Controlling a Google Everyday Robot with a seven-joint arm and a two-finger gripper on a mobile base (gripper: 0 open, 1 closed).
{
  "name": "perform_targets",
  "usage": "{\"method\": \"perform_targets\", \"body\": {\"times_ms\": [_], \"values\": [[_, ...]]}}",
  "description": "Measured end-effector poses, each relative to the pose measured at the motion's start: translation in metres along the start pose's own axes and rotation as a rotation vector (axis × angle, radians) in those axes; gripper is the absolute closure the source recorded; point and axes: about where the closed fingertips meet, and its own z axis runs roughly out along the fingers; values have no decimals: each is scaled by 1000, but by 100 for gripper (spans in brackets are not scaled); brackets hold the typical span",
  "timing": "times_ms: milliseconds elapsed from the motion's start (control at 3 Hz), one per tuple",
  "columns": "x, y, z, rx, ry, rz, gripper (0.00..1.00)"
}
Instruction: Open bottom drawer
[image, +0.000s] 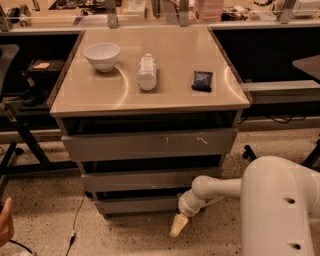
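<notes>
Camera view, single frame. We look down on a grey three-drawer cabinet under a beige counter (165, 97).

On the counter:
- A white bowl (102, 55) sits upright at the back left.
- A clear bottle (146, 71) lies on its side near the middle.
- A small dark packet (202, 80) lies flat to the right, well apart from the bottle.

Cabinet front, top to bottom:
- The top drawer (150, 145) is the tallest front, with pale scratches right of centre.
- The middle drawer (150, 179) is plain grey.
- The bottom drawer (137, 204) has the slimmest front and sits lowest, just above the speckled floor (45, 210). A dark gap runs along its top edge. We cannot tell whether it is pulled out at all.

The white arm (220, 187) reaches in from the robot body (280, 210) at the lower right and ends at the right end of the bottom drawer front. The cream-coloured hand (179, 225) hangs just below that corner, tilted down and to the left, with its tip close to the floor. The hand is wide open, but we cannot tell whether it touches the drawer front.

A thin cable (75, 220) trails across the floor left of the cabinet.
</notes>
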Motion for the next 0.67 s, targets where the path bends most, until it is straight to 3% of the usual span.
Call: {"method": "perform_targets", "body": {"times_ms": [667], "values": [[17, -34, 27, 21, 18, 4, 0]]}}
